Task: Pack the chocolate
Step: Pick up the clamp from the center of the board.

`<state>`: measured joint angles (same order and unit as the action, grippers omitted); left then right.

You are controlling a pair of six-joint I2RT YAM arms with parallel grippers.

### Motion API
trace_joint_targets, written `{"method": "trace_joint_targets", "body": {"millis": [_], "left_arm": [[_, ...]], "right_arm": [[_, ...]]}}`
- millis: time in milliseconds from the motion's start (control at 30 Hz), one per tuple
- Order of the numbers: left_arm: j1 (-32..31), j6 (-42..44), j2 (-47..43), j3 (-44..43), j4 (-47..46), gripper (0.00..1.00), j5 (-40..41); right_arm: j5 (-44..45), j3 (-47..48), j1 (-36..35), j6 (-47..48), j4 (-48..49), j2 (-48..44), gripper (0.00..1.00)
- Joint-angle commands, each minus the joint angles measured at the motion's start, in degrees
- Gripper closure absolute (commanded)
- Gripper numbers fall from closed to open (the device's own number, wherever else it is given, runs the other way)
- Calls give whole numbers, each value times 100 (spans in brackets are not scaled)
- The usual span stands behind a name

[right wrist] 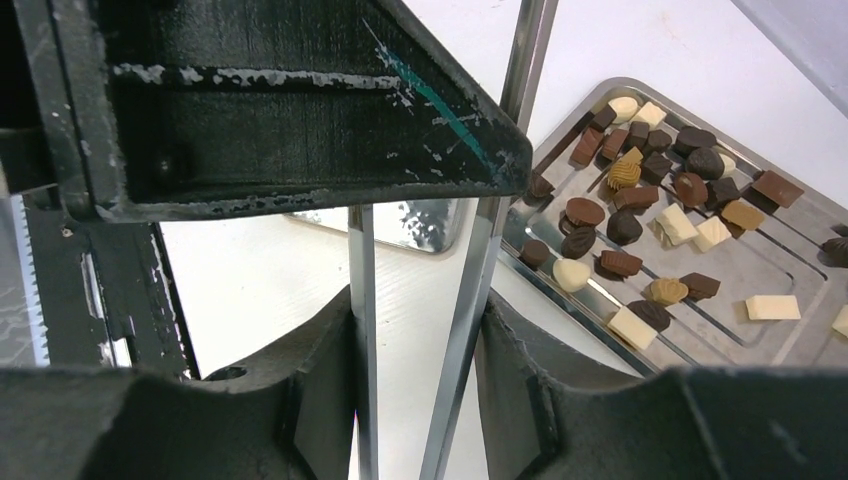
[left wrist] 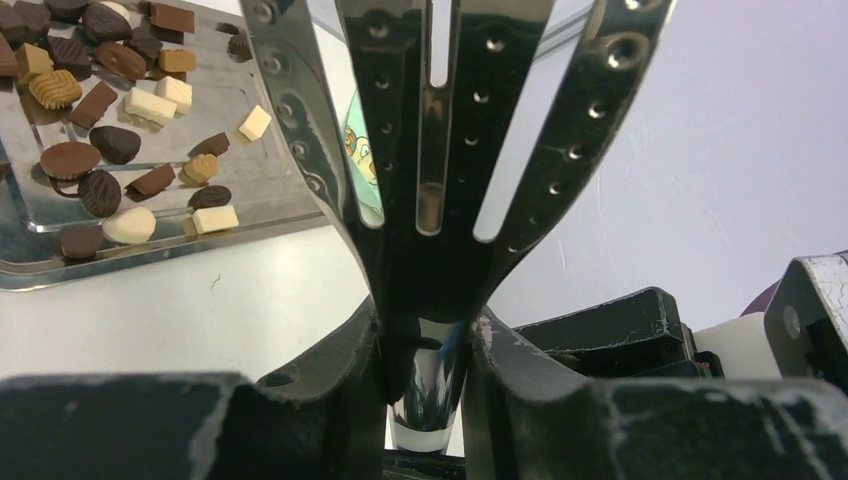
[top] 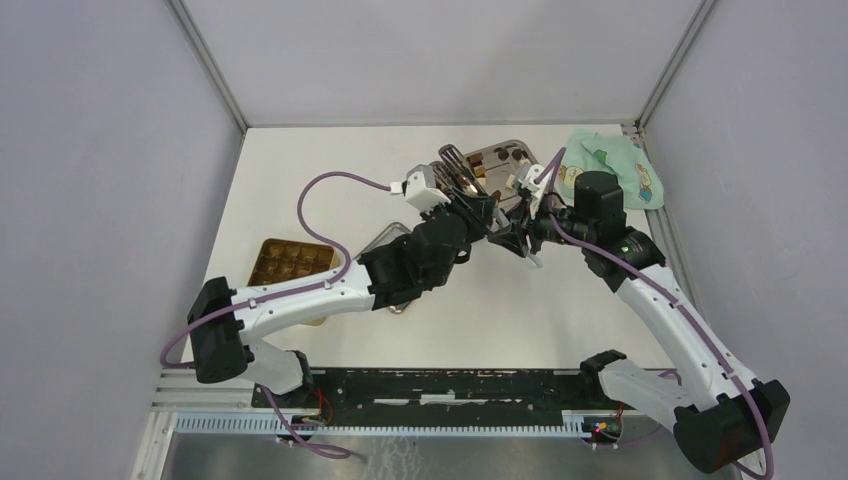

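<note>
Left wrist, left tool (left wrist: 425, 330) gripping tongs (left wrist: 395, 150), chocolate (left wrist: 115, 143) on tray (left wrist: 262, 185)

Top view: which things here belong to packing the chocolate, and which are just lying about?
For the job:
chocolates on the steel tray
tongs
gold tin

Lying about:
patterned cloth, far right corner

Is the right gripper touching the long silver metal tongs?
Touching. The right wrist view shows the long silver metal tongs between the right gripper's fingers, each arm pressed against a finger.
</note>
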<state>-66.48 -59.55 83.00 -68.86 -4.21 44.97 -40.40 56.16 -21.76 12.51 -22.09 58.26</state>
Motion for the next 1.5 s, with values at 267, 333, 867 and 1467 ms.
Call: {"method": "trace_joint_targets", "body": {"millis": [267,333,867,1467], "left_arm": [[-2,-1205,-448,294,-106,86,407],[-5,-1208,-458,294,-107,87,390],[-10,-1227,-581,460,-196,33,180],[-7,1945,-2575,1977,-1017,3,-1666]], "right_arm": [[-470,-44,-38,-174,600,11,43],[-575,-53,-38,-218,673,20,40],[-521,-149,65,-872,1102,122,66],[-840,48,615,-799,940,423,79]]}}
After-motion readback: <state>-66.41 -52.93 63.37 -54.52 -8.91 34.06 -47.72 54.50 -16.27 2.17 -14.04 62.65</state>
